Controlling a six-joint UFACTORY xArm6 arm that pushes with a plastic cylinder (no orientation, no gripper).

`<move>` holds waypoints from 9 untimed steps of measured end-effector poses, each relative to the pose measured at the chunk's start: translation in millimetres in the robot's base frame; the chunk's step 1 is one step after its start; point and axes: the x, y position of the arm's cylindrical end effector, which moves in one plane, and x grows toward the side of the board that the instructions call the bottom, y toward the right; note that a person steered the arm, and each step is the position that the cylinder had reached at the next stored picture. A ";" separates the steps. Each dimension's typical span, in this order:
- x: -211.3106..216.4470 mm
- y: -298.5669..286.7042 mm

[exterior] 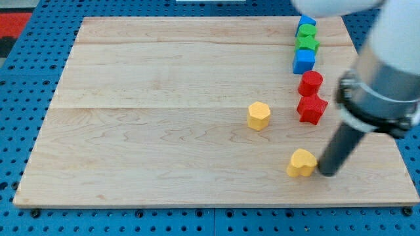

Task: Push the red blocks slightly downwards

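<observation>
Red blocks, a cylinder (pixel 310 82) above a star (pixel 312 109), sit touching at the wooden bench's (pixel 164 111) right; the tool's tip (pixel 325 174), grasping nothing, stands below them beside a yellow heart (pixel 302 163)

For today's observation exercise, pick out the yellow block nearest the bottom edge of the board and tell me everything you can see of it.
The yellow heart-shaped block is a small, solid-looking piece with a matt, painted look, lying flat on the wooden board near the view's bottom right. Its top face is paler than its sides. My tip stands right beside it on the view's right, seemingly touching it. A yellow hexagonal block lies apart, up and to the left; nothing else is near it.
</observation>
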 end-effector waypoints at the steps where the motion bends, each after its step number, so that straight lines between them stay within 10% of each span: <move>1: -30.7 -13.8; 5: -213.2 17.1; 9: -103.3 43.7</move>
